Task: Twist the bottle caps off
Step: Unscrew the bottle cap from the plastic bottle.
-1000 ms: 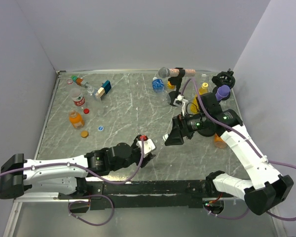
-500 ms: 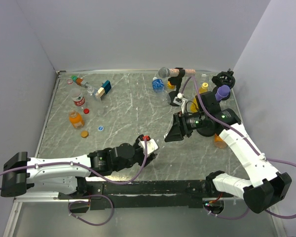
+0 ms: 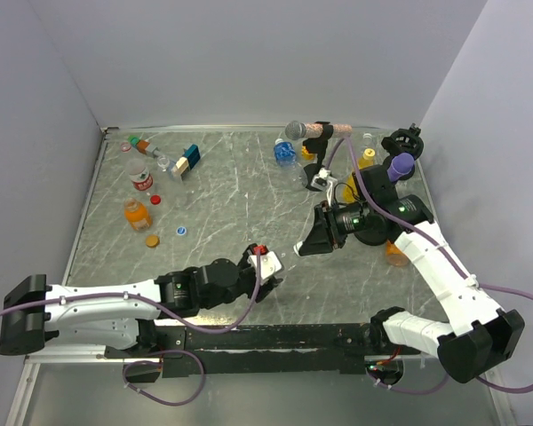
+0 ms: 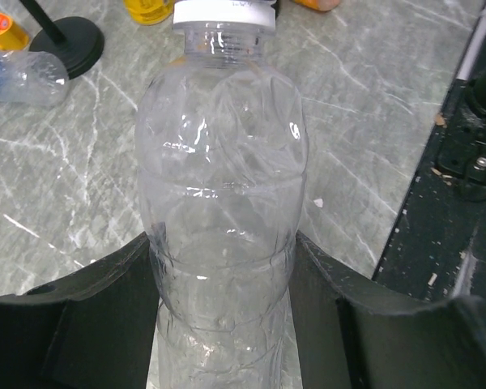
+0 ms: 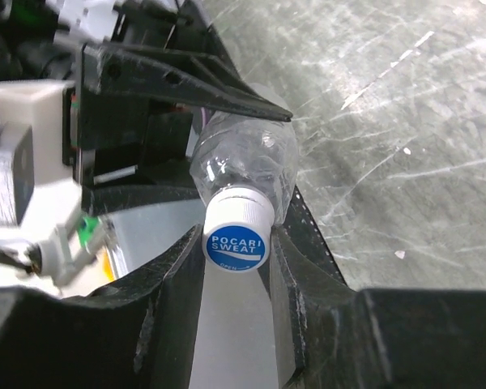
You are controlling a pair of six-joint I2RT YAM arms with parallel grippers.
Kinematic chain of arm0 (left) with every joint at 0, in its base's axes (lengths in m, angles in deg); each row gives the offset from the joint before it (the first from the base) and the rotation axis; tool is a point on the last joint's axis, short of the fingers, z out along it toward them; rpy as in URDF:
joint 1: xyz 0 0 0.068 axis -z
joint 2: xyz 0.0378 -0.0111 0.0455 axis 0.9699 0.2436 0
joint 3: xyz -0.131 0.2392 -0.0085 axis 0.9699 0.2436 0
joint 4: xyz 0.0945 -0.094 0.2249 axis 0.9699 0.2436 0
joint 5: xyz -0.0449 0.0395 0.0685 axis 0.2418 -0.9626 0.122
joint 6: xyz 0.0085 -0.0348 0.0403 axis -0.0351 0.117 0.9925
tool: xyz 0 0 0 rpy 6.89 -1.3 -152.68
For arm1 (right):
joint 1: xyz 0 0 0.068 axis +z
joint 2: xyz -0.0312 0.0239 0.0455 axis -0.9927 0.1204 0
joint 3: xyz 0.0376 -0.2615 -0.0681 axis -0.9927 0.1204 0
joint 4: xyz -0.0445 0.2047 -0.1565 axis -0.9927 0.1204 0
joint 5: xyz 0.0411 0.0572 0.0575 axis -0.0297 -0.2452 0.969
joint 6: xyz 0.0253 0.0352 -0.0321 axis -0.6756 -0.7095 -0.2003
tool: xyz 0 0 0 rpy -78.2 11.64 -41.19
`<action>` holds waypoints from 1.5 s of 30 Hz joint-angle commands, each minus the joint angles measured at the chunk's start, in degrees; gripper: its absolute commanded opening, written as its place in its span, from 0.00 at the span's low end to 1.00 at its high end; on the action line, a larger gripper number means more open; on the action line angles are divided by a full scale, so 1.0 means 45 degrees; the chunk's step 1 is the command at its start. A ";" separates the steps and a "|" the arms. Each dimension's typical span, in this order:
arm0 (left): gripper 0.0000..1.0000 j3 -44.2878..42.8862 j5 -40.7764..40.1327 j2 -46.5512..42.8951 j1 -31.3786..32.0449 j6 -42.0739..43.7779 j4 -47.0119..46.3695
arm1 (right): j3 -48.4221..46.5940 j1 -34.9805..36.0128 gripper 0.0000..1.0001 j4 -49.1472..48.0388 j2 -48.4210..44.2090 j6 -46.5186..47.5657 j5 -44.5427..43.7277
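A clear plastic bottle (image 4: 223, 203) lies held between my two arms above the table's near middle. My left gripper (image 4: 223, 271) is shut on the bottle's body, its dark fingers (image 4: 113, 284) pressed on both sides. The bottle's white cap (image 5: 236, 231), with a blue printed top, faces the right wrist camera. My right gripper (image 5: 236, 247) is shut on that cap, one finger on each side of it. In the top view the left gripper (image 3: 265, 264) and right gripper (image 3: 306, 244) meet nose to nose, and the clear bottle hardly shows between them.
At the back left stand an orange bottle (image 3: 136, 214) and a red-labelled clear bottle (image 3: 140, 177), with loose red (image 3: 155, 199), orange (image 3: 152, 240) and blue (image 3: 180, 232) caps and a blue-and-tan block (image 3: 187, 161). A blue bottle (image 3: 285, 152), pinkish bottle with a grey end (image 3: 295, 130) and purple-topped bottle (image 3: 401, 164) crowd the back right.
My right gripper has closed from wide open onto the bottle's cap. The left arm has shifted slightly, its grip on the bottle unchanged.
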 commanded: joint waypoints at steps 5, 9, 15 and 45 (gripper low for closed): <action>0.01 0.0463 0.2612 -0.0947 -0.0274 -0.0679 -0.0622 | -0.1163 0.0458 0.10 0.1985 0.0394 0.7139 0.1871; 0.01 0.0580 0.3726 -0.1045 -0.0567 -0.0895 -0.0602 | -0.1592 0.0712 0.11 0.2746 0.0766 1.0788 0.2068; 0.01 0.0697 0.4646 -0.1259 -0.0977 -0.1051 -0.0310 | -0.0131 0.0713 0.13 0.0819 -0.0463 1.3787 0.1150; 0.01 -0.0551 -0.0429 -0.0539 -0.0276 -0.0349 0.0570 | -0.0911 -0.0948 0.99 0.0602 -0.0270 0.0705 0.0484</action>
